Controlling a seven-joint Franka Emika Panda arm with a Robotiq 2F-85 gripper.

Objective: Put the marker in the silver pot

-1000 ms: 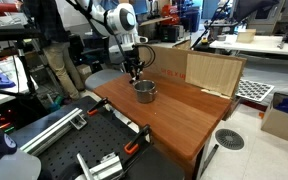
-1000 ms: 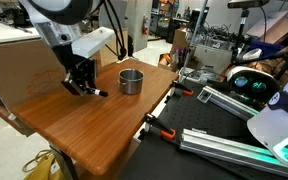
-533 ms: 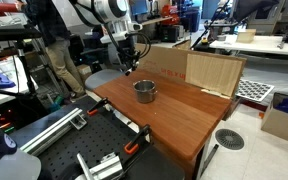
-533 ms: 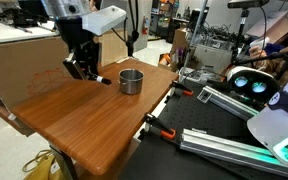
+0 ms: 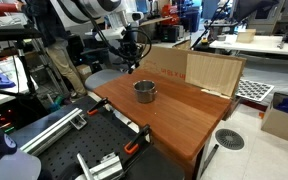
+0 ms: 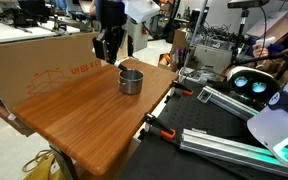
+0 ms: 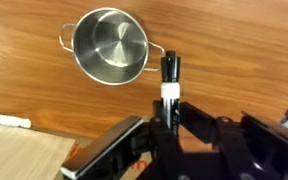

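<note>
The silver pot (image 7: 110, 45) is small, round and shiny with two little side handles; it stands on the wooden table in both exterior views (image 5: 144, 91) (image 6: 131, 81). My gripper (image 7: 170, 108) is shut on the marker (image 7: 170, 76), a black pen with a white band, held well above the table. In the wrist view the marker's tip points to just right of the pot's rim. In an exterior view the gripper (image 6: 109, 50) hangs above and just behind the pot; it also shows in an exterior view (image 5: 130, 50).
A cardboard wall (image 6: 44, 70) stands along the back edge of the wooden table (image 6: 94, 125); it also shows in an exterior view (image 5: 209, 72). Clamps and rails (image 6: 169, 130) lie off the table's front edge. A light strip (image 7: 4, 120) lies on the wood.
The gripper has lifted the marker off the table and carried it up and towards the pot; it now hangs beside the pot's rim. The pot has not moved.
</note>
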